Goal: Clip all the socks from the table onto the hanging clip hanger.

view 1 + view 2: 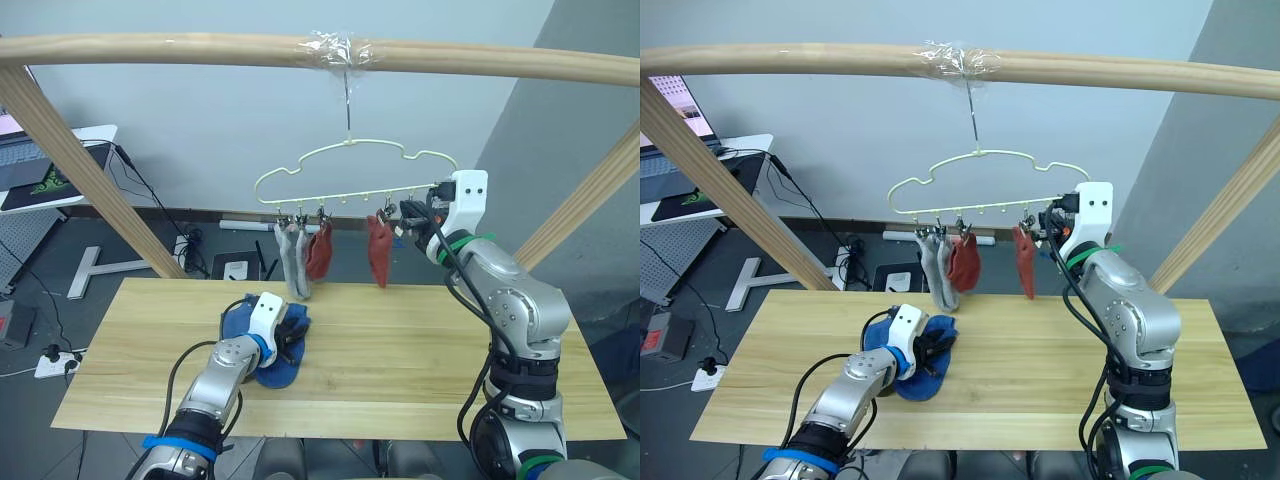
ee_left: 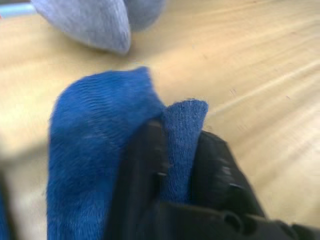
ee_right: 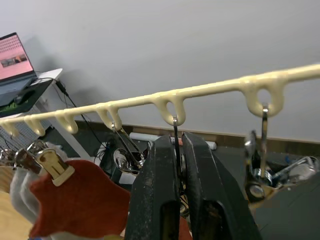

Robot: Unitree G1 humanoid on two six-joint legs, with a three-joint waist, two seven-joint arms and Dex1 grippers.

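Blue knit fabric is bunching under the left claw [image 1: 928,352] at about 7 o'clock on the table [image 1: 420,370], so the outline of the blue socks [image 1: 262,350] is hard to read; whether one or two are lying in the heap cannot be told. In the left wrist view a fold of blue sock [image 2: 182,145] is standing up between the two black fingers [image 2: 142,165], which are pinching it; the rest is spreading flat on the pale wood, partly cut off at the picture's edge.

Over the table's far edge, the pale yellow-green clip hanger [image 1: 330,152] is hanging by its metal hook from a wooden bar [image 1: 180,48], under a wrap of clear tape [image 1: 340,45]. Two light grey socks [image 1: 295,262] and a rust-red sock [image 1: 319,250] are dangling together from clips toward its 9 o'clock end, overlapping each other; another rust-red sock [image 1: 379,252] is hanging alone nearer 3 o'clock.

At that end the right claw [image 3: 181,150] is closing on the wire stem of a metal clip [image 3: 174,131], whose lower part is hidden behind the fingers. A laptop [image 3: 15,55] is sitting on a side desk in the background.
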